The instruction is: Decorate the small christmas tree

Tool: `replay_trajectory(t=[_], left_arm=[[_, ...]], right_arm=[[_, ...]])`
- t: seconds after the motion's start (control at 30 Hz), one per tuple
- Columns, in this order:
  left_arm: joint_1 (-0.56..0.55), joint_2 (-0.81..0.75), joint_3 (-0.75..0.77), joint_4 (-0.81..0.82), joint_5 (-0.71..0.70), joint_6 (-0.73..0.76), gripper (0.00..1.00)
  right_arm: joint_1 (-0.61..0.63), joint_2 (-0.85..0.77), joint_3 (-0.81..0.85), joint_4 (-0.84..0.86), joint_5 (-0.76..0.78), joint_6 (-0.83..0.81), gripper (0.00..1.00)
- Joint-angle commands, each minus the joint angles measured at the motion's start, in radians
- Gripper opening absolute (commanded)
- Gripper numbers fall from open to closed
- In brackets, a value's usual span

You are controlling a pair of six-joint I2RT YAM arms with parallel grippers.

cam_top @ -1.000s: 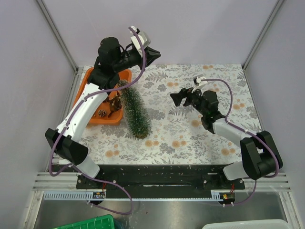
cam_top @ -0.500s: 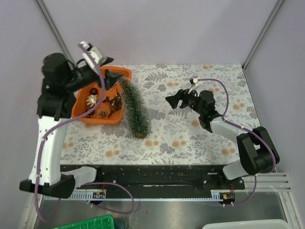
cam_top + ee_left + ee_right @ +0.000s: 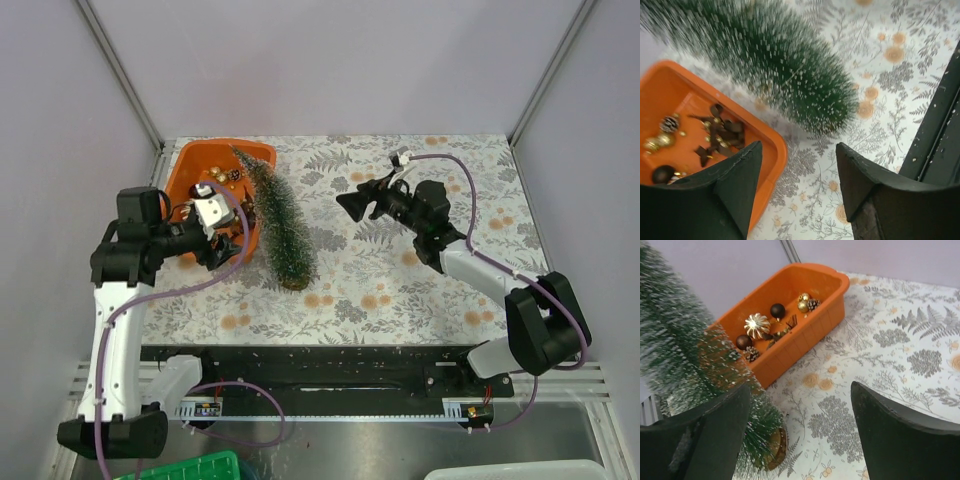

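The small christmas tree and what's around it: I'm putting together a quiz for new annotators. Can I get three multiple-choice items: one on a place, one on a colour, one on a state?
1. Where is the small christmas tree relative to the tray?
A inside it
B on the table beside it
C beneath it

2. What colour is the tray?
A blue
B white
C orange

3. How does the right gripper stand?
A open, empty
B shut on the tree
C shut on the tray's rim

Answers:
1 B: the top view shows it standing on the table beside the tray's wall.
2 C: its walls are orange in every view.
3 A: its wrist view shows the fingers wide apart with nothing between them.
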Motion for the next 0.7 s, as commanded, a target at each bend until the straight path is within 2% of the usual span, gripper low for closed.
replay_trajectory(t=[0.0, 0.27, 0.53, 0.6, 0.67], left_arm=[[0.013, 0.058, -0.088, 0.143, -0.045, 0.070, 0.64], [0.010, 0.182, -0.094, 0.280, 0.048, 0.152, 0.63], [-0.090, 0.270, -0.043, 0.300, 0.041, 0.189, 0.63], [-0.093, 0.287, -0.039, 0.299, 0.031, 0.209, 0.60], [-0.094, 0.299, -0.033, 0.299, 0.008, 0.232, 0.52]], right_arm=[[0.011, -0.055, 0.059, 0.016, -0.041, -0.013, 0.89], [0.011, -0.023, 0.107, 0.066, -0.144, 0.022, 0.88], [0.018, -0.002, 0.135, 0.089, -0.177, 0.040, 0.88], [0.021, 0.003, 0.145, 0.089, -0.188, 0.037, 0.88], [0.022, 0.004, 0.151, 0.086, -0.199, 0.036, 0.88]])
